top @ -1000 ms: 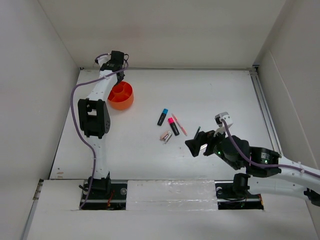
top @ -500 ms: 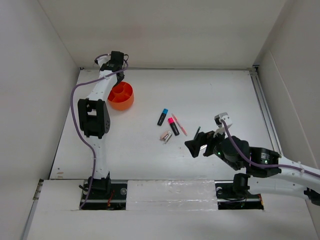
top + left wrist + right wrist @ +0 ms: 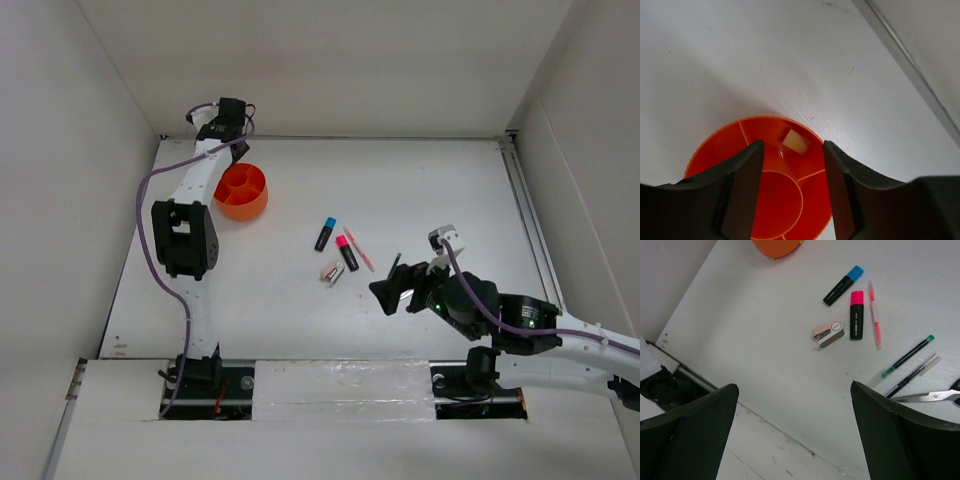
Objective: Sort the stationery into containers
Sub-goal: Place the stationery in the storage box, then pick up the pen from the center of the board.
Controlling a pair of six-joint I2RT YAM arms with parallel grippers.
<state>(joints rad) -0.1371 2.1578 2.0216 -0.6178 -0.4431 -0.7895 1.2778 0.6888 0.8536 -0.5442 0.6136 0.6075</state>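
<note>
Left fingers (image 3: 742, 185) parted, nothing between, hover over orange organiser (image 3: 715, 150) at far left of counter (image 3: 420, 190). Pale eraser (image 3: 795, 142) lies in outer compartment. Right fingers (image 3: 695, 430) spread wide, empty, above counter. Mid-counter, well apart from organiser: blue-cap highlighter (image 3: 842, 285), pink-cap highlighter (image 3: 856, 315), pink pen (image 3: 874, 315), one small stapler (image 3: 827, 334), two dark pens (image 3: 905, 357), scissors (image 3: 935, 396).

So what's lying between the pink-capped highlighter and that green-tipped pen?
A thin pink pen, close beside the pink-capped highlighter and farther from the green-tipped pen. The right wrist view shows it clearest.
</note>
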